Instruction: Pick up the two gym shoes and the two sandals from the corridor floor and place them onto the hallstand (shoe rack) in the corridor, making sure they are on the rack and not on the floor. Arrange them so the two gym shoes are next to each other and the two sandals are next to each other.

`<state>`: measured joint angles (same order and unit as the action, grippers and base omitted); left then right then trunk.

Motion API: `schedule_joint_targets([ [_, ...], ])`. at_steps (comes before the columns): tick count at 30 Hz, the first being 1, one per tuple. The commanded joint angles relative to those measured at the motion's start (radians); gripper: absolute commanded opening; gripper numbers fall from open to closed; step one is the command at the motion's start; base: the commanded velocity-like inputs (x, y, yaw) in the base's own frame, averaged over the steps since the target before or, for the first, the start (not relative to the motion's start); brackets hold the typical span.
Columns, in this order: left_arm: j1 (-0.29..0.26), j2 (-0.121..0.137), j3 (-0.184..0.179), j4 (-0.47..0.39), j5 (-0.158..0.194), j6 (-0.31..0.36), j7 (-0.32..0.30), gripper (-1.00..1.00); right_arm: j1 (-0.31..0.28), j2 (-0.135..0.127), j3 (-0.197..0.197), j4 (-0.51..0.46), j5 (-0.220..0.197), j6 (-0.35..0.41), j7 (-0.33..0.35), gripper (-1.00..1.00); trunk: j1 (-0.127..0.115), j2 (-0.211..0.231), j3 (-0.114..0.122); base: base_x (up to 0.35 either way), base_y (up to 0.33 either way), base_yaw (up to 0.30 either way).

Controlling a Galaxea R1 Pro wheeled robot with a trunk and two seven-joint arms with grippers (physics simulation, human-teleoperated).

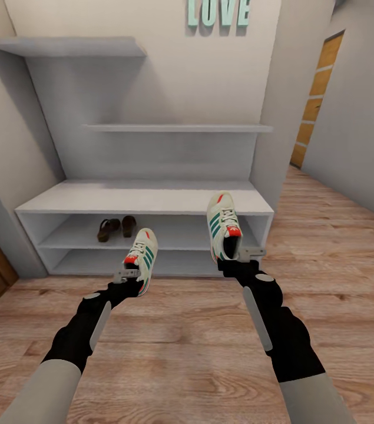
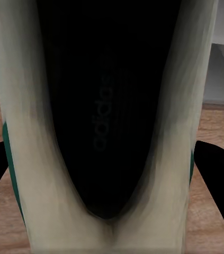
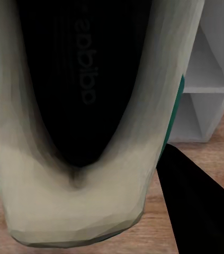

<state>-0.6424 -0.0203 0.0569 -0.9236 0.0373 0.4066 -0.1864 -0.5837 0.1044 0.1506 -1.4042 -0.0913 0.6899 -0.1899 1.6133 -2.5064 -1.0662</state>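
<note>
Left arm: extended forward from 7 o'clock of the head view, forearm angled up toward centre. The left pincer is pinching the left gym shoe at its heel, toe pointing away toward the hallstand, held clear of the corridor floor.

Right arm: extended from 5 o'clock, reaching further forward. The right pincer is pinching the right gym shoe at the heel; this shoe sits higher in the head view, its toe overlapping the front edge of the hallstand's worktop.

The two sandals lie side by side on the hallstand's upper open shelf level, at 10 o'clock from the left gym shoe.

Wrist views: the left wrist camera looks into the dark opening of the left gym shoe, black fingers flanking the cream heel. The right wrist camera shows the right gym shoe likewise, with shelf compartments behind.

Room: pale walls, "LOVE" lettering at 12 o'clock, a wooden door at 2 o'clock.
</note>
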Motion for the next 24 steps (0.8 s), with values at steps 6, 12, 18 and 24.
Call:
schedule_joint_targets([
  [6, 0.0, -0.001, 0.004, -0.001, 0.004, 0.008, -0.005, -1.0, -0.001, 0.0, 0.001, -0.001, -0.01, 0.003, -0.01, -1.0, 0.0, 0.0, -0.001, 0.0, 0.0, -0.025],
  [12, 0.0, -0.001, 0.004, -0.001, 0.004, 0.008, -0.005, -1.0, -0.001, 0.0, 0.002, -0.001, -0.01, 0.004, -0.01, -1.0, 0.0, 0.0, -0.001, 0.0, 0.0, -0.003],
  [18, 0.0, -0.001, 0.004, -0.001, 0.004, 0.008, -0.005, -1.0, -0.001, 0.0, 0.001, -0.001, -0.009, 0.004, -0.01, -1.0, 0.0, 0.0, -0.001, 0.0, 0.0, 0.0],
  [24, 0.0, -0.001, 0.004, 0.0, 0.004, 0.008, -0.005, -1.0, -0.001, 0.0, -0.001, -0.001, -0.012, 0.003, -0.009, -1.0, 0.0, 0.0, -0.001, 0.0, 0.0, 0.0],
])
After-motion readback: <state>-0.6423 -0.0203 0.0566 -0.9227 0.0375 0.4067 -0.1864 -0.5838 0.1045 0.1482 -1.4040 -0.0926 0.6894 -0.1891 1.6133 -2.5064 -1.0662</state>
